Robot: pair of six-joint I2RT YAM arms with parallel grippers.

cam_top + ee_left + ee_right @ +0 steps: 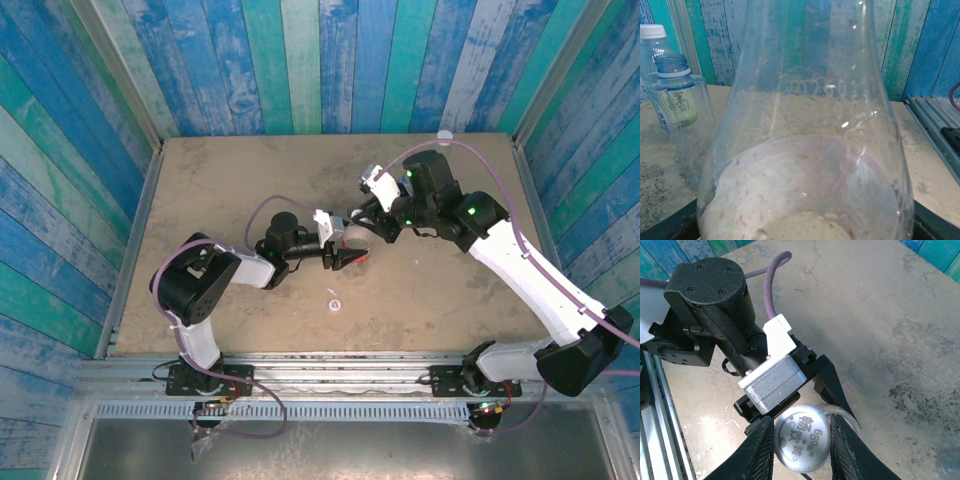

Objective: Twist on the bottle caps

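Clamping the gripped bottle with the left fingers, closed against its lower body, near the middle of the worktop. Pinching the printed cap between the right fingers, closed on its ribbed edge, flat face up.

For the coming move, look at 1 relation only: cap directly above the neck, bottle upright, long axis vertical, mouth just below the right fingers. Reaching in from the left for the bottle and from the far right for the cap, meeting at 1 spot. Nearer to the cap with the right arm, so most likely turning with that one and only bracing with the left. Judging by this, at the screwing step for this bottle; probably needs rotation about the vertical axis with light pressure downward. Cannot tell about thread engagement: hidden under the cap. Possibly a little off centre, judging by a clear edge of the bottle showing at 1 side of the cap; hard to be sure.

From the top view, find a loose cap lying flat on the worktop, nearer to the arm bases than the meeting spot and apart from both pairs of fingers. From the left wrist view, look through the clear wall with a pale pink label low down, and see 2 more bottles at the left, standing close together: a capped bottle behind, an open bottle with a blue neck in front. From the right wrist view, read the print on the cap and see the black wrist body of the left arm.

Judging overall: 1 closed, 1 in work, 1 waiting for the loose cap.
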